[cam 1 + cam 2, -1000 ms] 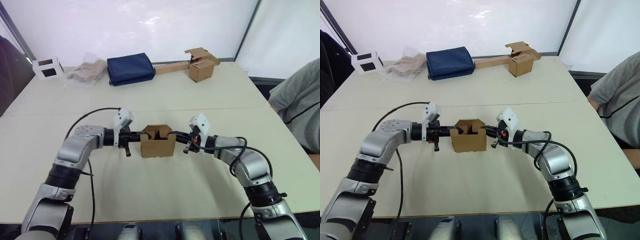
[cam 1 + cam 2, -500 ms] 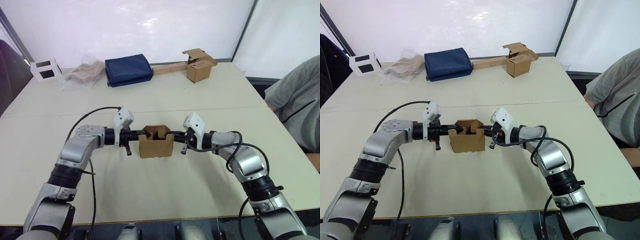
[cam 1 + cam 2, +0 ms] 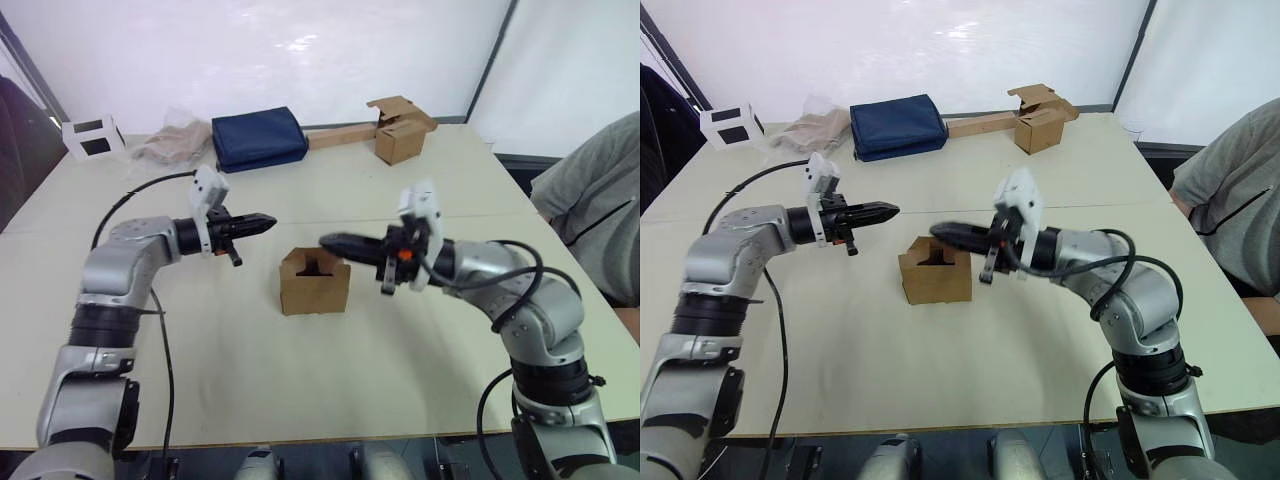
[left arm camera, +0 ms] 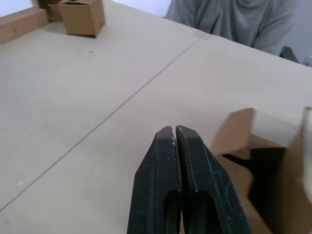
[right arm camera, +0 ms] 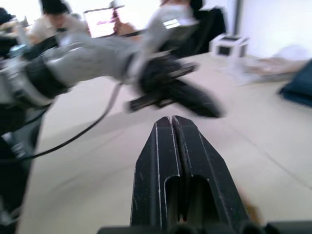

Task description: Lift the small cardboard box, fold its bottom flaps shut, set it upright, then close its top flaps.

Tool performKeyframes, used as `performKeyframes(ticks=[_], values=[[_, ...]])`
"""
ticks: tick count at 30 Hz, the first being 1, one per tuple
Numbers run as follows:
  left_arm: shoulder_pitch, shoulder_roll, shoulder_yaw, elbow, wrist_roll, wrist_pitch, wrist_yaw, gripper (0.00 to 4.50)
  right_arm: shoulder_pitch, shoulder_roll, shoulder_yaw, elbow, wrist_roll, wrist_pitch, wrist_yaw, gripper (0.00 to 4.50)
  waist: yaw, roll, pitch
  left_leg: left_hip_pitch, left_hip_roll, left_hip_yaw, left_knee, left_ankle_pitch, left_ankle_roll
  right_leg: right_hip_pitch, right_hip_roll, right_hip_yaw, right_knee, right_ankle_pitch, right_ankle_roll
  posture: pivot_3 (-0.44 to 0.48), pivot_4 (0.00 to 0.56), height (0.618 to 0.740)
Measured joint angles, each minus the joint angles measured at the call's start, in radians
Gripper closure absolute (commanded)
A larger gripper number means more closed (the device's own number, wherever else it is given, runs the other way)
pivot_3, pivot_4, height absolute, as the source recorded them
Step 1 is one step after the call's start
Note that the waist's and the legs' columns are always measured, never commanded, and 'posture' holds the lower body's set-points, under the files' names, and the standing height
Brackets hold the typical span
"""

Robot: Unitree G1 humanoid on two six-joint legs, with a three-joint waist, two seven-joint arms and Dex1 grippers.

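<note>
Box (image 3: 314, 285) between both raised tools

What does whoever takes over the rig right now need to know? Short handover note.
Left gripper: shut, holding nothing, in the air left of and behind the box, clear of it.
Right gripper: shut, holding nothing, tip above the box's right rim.
Small cardboard box: standing upright on the table between the arms, open end up, top flaps not yet closed. Neither gripper touches it. Its underside cannot be seen, so the bottom flaps cannot be checked.
Left to do: fold the top flaps shut.
Nearby: a person sits at the table's right edge.
</note>
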Motion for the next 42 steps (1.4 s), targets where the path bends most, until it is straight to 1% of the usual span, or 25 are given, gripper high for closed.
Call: performKeyframes(ticks=[4,6,9,13,18,22,30,34,37,40,42], values=[[-0.070,-0.081,-0.049,0.176,0.061,-0.085,-0.012,4.43,0.017,0.004,0.085,0.040,-0.049,-0.035,0.019,4.50,-0.001,0.000,0.000,0.000,0.000,0.000,0.000,0.000,0.000,0.000,0.000,0.000,0.000,0.000,0.000,0.000,0.150,0.740],[-0.092,-0.108,-0.077,0.241,0.088,-0.126,-0.033,4.43,0.017,0.008,0.117,0.086,-0.079,-0.063,0.029,4.50,-0.003,0.000,0.000,0.000,0.000,0.000,0.000,0.000,0.000,0.000,0.000,0.000,0.000,0.000,0.000,0.000,0.150,0.740],[-0.117,-0.133,-0.086,0.325,0.118,-0.166,-0.056,4.43,0.017,0.017,0.152,0.150,-0.125,-0.104,0.040,4.50,-0.009,0.000,0.000,0.000,0.000,0.000,0.000,0.000,0.000,-0.001,0.000,0.000,0.000,0.000,0.000,0.000,0.150,0.740],[-0.131,-0.136,-0.087,0.344,0.125,-0.177,-0.106,4.43,0.006,0.038,0.160,0.218,-0.163,-0.142,0.044,4.50,-0.014,0.000,0.000,0.000,0.000,0.000,-0.001,0.000,0.000,-0.002,0.000,0.000,0.000,0.000,0.000,0.000,0.150,0.740],[-0.128,-0.129,-0.100,0.336,0.132,-0.164,-0.162,4.43,-0.015,0.077,0.176,0.273,-0.206,-0.186,0.043,4.50,-0.013,0.000,0.000,0.000,0.000,0.000,-0.001,0.000,0.000,-0.001,0.000,0.000,0.000,0.000,0.000,0.000,0.150,0.740],[-0.097,-0.121,-0.117,0.298,0.132,-0.152,-0.197,4.43,-0.020,0.093,0.196,0.342,-0.255,-0.218,0.042,4.50,-0.012,0.000,0.000,0.000,0.000,0.000,-0.001,0.000,0.000,-0.001,0.000,0.000,0.000,0.000,0.000,0.000,0.150,0.740],[-0.070,-0.103,-0.116,0.211,0.124,-0.088,-0.196,4.43,-0.020,0.104,0.227,0.389,-0.333,-0.277,0.046,4.50,-0.013,0.000,0.000,0.000,0.000,0.000,-0.001,0.000,0.000,-0.001,0.000,0.000,0.001,0.000,0.000,0.000,0.150,0.740],[-0.057,-0.095,-0.114,0.200,0.121,-0.076,-0.191,4.43,-0.020,0.108,0.227,0.397,-0.342,-0.284,0.049,4.50,-0.013,0.000,0.000,0.000,0.000,0.000,0.000,0.000,0.000,-0.001,0.000,0.000,0.001,0.000,0.000,0.000,0.150,0.740],[-0.029,-0.073,-0.094,0.162,0.114,-0.052,-0.182,4.43,-0.021,0.110,0.227,0.398,-0.346,-0.284,0.048,4.50,-0.013,0.000,0.000,0.000,0.000,0.000,0.000,0.000,0.000,-0.001,0.000,0.000,0.001,0.000,0.000,0.000,0.150,0.740],[0.000,-0.053,-0.069,0.101,0.095,-0.032,-0.170,4.43,-0.021,0.110,0.225,0.397,-0.350,-0.283,0.048,4.50,-0.013,0.000,0.000,0.000,0.000,0.000,0.000,0.000,0.000,-0.001,0.000,0.000,0.001,0.000,0.000,0.000,0.150,0.740],[0.025,-0.033,-0.050,0.029,0.073,0.002,-0.164,4.43,-0.020,0.109,0.222,0.394,-0.350,-0.278,0.045,4.50,-0.012,0.000,0.000,0.000,0.000,0.000,0.000,0.000,0.000,-0.001,0.000,0.000,0.001,0.000,0.000,0.000,0.150,0.740]])
